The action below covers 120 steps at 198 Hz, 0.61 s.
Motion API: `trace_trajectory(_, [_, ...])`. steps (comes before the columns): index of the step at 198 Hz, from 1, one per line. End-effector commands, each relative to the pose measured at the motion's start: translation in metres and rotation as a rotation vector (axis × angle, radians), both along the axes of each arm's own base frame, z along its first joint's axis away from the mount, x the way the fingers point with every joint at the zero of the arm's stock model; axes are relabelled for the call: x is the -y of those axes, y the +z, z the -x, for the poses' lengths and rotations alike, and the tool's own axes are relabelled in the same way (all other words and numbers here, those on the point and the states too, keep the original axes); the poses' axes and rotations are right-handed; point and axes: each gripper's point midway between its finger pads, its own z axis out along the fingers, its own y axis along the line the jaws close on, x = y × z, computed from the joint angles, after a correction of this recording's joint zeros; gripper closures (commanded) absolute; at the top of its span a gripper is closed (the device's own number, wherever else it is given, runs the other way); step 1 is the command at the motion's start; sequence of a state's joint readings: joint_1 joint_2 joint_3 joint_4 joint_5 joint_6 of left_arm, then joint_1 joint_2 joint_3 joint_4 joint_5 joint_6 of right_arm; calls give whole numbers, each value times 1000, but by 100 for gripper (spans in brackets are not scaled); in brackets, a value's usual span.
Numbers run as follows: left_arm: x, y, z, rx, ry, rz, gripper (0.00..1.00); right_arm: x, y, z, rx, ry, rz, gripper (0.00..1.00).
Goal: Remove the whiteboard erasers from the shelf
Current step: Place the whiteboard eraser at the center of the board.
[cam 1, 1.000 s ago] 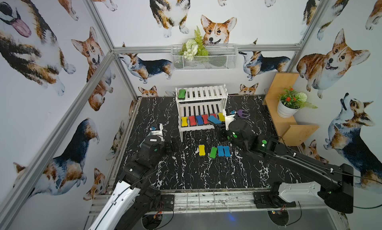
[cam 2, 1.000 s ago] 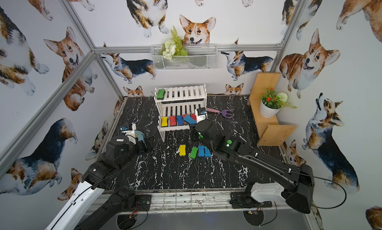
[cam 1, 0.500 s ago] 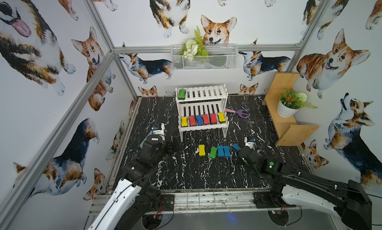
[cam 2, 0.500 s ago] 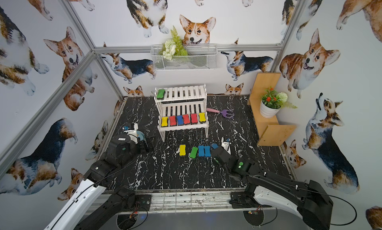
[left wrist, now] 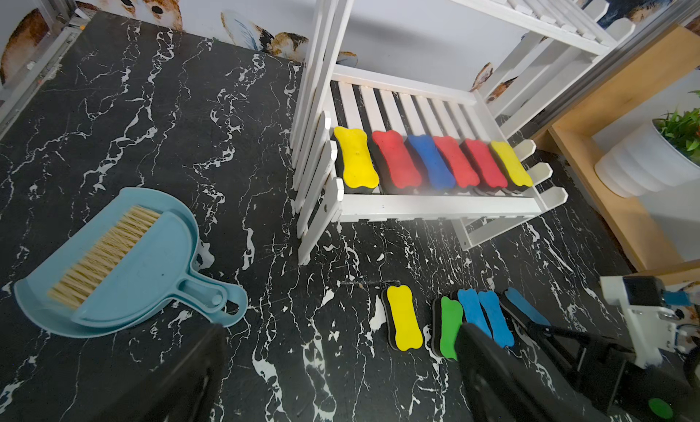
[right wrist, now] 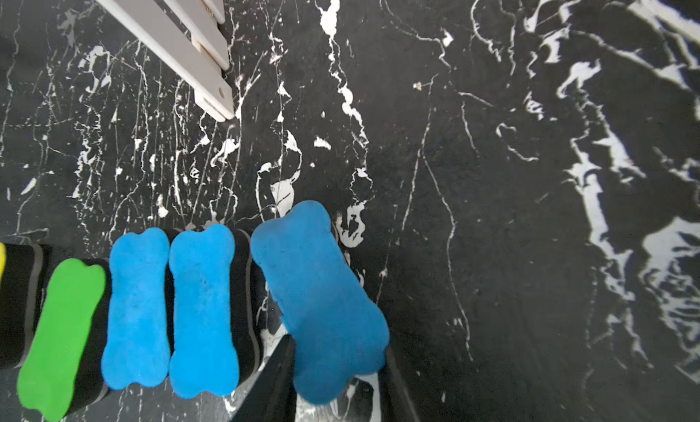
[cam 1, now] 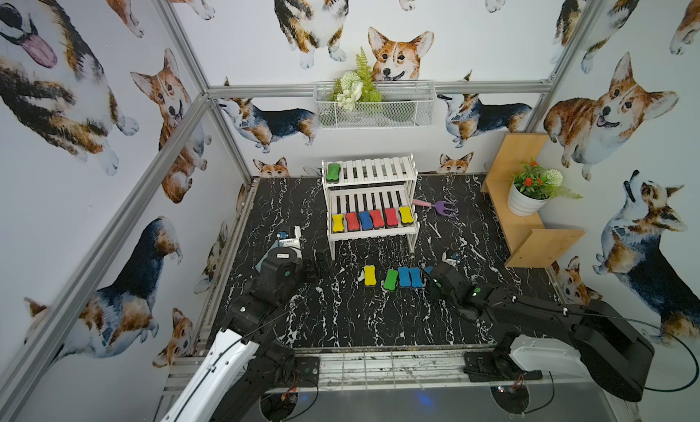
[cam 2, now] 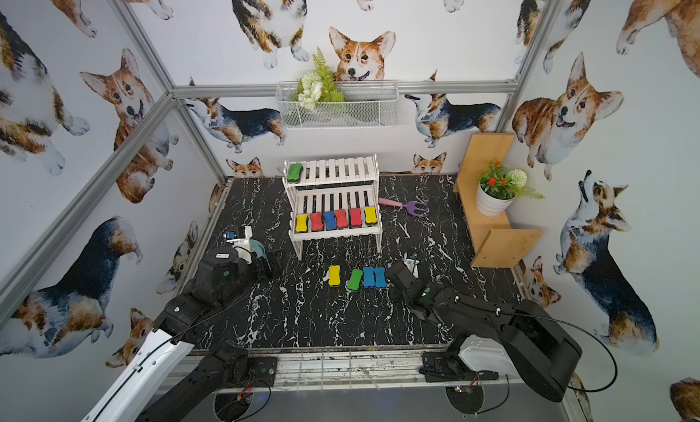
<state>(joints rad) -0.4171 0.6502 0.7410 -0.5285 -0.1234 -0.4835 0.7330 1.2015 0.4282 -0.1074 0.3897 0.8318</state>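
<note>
right tool (right wrist: 335, 378) grips blue eraser (right wrist: 318, 299), possibly lifted | left tool (left wrist: 341, 333) spread wide

Matt foam tops, dark felt undersides on whiteboard erasers (right wrist: 200, 310); shelf (left wrist: 435, 206) white-painted wooden slats; tabletop (right wrist: 530, 211) matt marble-print.
</note>
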Motion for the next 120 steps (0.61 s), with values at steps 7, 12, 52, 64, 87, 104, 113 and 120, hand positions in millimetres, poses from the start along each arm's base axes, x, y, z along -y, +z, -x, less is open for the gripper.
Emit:
trace_trajectory(7, [0,1,-1,6,2,5,1,-7,5,-9,31,-15,-30,62])
trace_trajectory(12, [0,1,-1,5,3,5,1,-7,4,-9,29,-14,-32,61])
trace_trajectory(52, [1,0,-1,4,2,9,1,-18,2,-6,20,3,-109,49])
trace_trajectory(64, [1,1,-1,7,1,12,1,-24,5,-5,31,24,-148,47])
trace_trajectory(87, [2,0,-1,3,-4,14,1,-23,15,-3,46,18,-173,40])
trace_trajectory(104, [3,-1,-1,-2,-11,8,1,-21,33,-3,85,16,-192,40])
trace_trajectory(113, [4,2,-2,4,-15,7,1,-20,46,-3,115,28,-202,41])
trace_trajectory(120, [5,6,-3,8,-20,6,1,-18,53,-4,134,29,-197,41])
